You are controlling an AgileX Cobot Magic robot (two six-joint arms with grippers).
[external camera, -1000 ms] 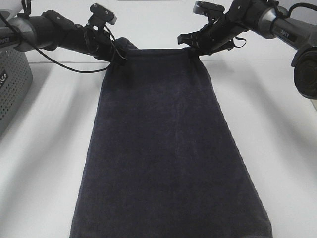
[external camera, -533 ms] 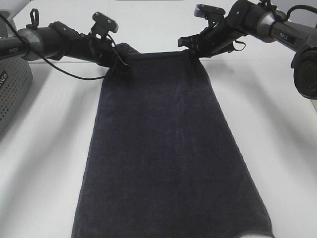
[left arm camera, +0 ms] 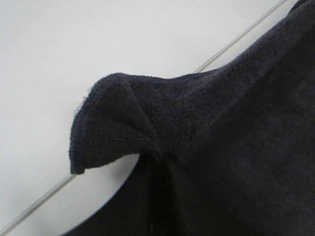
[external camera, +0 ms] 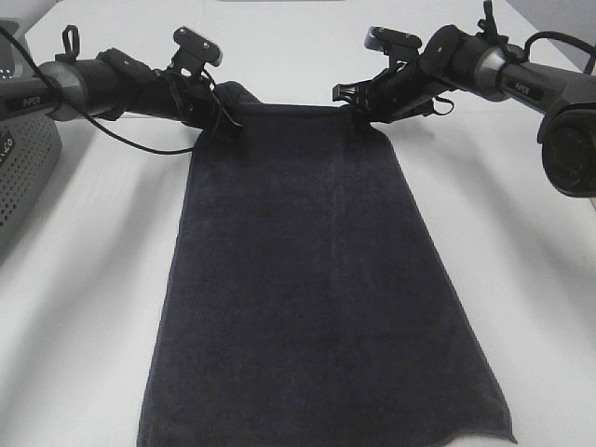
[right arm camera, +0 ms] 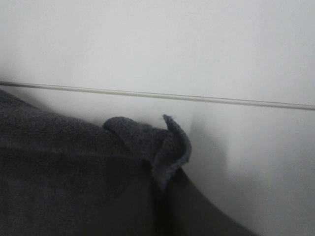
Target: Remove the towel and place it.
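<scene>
Grippers, left gripper (external camera: 223, 119) and right gripper (external camera: 365, 112), each clench a far corner of the dark navy terry towel (external camera: 312, 289); lower both evenly onto the white table (external camera: 521, 279), keeping the far hem taut.

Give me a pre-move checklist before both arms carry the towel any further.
1. Left gripper pinching its towel corner: ok, cloth bunches at the fingers in the left wrist view.
2. Right gripper pinching its corner: ok, corner puckered in the right wrist view.
3. Top hem taut between grippers: ok, nearly straight.
4. Lower hem off the table: cannot tell; it reaches the frame's bottom.
5. Grey basket away from the towel: ok, apart at far left.
6. Grip depth: cannot tell, fingers dark against the cloth.
</scene>
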